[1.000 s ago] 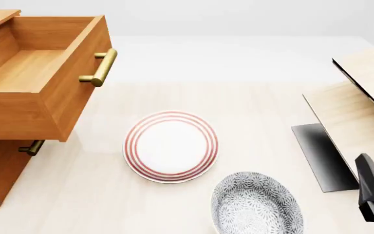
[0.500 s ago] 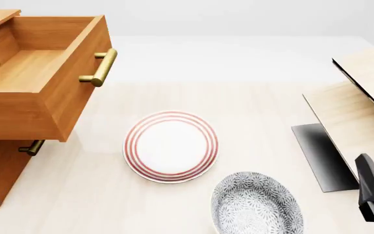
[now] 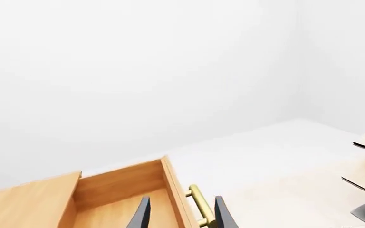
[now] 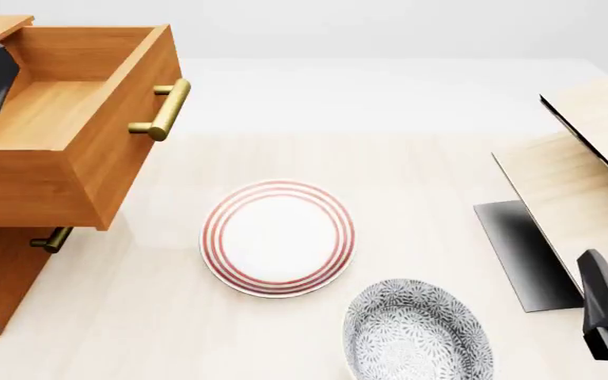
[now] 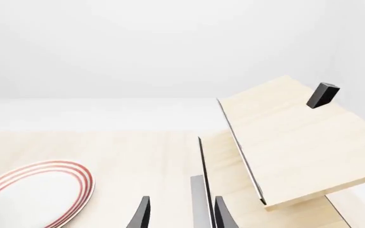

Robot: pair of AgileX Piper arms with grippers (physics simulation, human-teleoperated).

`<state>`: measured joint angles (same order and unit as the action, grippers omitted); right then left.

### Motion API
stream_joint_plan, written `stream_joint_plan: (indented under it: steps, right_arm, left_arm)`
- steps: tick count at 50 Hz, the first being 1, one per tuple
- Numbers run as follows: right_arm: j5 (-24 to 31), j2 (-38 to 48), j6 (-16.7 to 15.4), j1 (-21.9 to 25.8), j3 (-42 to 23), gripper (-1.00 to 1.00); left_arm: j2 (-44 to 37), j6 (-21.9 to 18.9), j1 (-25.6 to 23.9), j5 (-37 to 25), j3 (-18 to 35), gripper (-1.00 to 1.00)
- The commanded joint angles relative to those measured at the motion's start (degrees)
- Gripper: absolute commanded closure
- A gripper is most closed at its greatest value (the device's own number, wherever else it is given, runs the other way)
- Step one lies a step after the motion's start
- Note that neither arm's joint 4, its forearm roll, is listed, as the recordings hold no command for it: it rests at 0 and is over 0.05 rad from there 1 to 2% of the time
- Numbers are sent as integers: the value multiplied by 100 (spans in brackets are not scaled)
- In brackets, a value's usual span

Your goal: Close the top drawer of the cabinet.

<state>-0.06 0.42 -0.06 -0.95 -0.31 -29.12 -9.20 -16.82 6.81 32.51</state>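
Front view is showing the top drawer point(image 4: 66, 119) standing pulled far out of the cabinet point(image 4: 3, 277) at the left edge of the tabletop, its plain wood inside exposed and its brass handle point(image 4: 162, 109) facing toward the table's middle. Nothing of the closing is done yet, judging by how far the drawer box is overhanging the lower drawer's handle point(image 4: 51, 239); the whole push is left.

The left gripper point(image 3: 179, 216) is hanging over the open drawer near the left edge, and in its wrist view its two dark fingertips are sitting a moderate gap apart, astride the drawer's front panel and handle, gripping nothing. It is looking like the arm that is getting into place for the push, though it is not touching the drawer front as far as I can tell.

The right gripper point(image 5: 179, 213) is waiting low at the near right corner beside the pale panelled unit point(image 4: 589, 158), its fingertips likewise parted and empty.

A red-ringed plate point(image 4: 279, 237) and a grey patterned bowl point(image 4: 418, 331) are lying mid-table, well apart from the drawer.
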Motion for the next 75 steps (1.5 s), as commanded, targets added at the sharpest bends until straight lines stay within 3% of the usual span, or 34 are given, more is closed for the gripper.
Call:
stream_joint_plan:
  steps: [1,52,62,63,75]
  right_arm:
    - [0,-1,0,-1,0,-100]
    - [0,0,1,-1,0,-100]
    - [0,1,0,1,0,-100]
    - [0,1,-1,0,0,-100]
    - [0,0,2,0,0,-100]
  left_arm:
    - [-295,-241,-348,186,132,-100]
    - [-1513,-596,-1449,786,827,-100]
    - [-1970,-689,-1725,958,996,-100]
    - [-2644,-940,-2101,1114,1387,-100]
    - [-2816,-1036,-2235,1093,1513,-100]
